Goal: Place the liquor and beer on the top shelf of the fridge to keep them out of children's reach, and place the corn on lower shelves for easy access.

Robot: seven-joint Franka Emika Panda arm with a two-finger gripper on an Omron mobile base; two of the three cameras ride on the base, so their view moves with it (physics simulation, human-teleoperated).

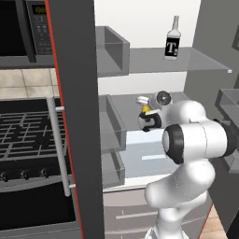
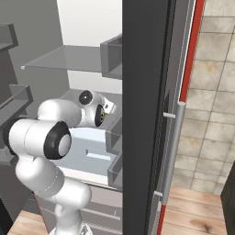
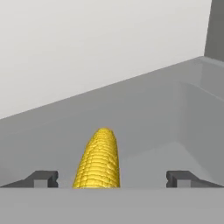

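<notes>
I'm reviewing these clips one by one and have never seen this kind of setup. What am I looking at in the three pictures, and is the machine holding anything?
This is a computer-rendered kitchen. The white jointed machine is a robot arm on a base that can drive, reaching into an open fridge. Two pictures come from cameras on the base, behind the arm to its left and right. The third comes from a camera on the hand, looking along the claw.

In the hand view the claw's two dark fingertips stand wide apart. A yellow corn cob lies on a grey lower shelf between them, untouched by either. So the claw is open and holds nothing.

In the left base view, a pale liquor bottle with a black label stands upright on the top shelf.
</notes>
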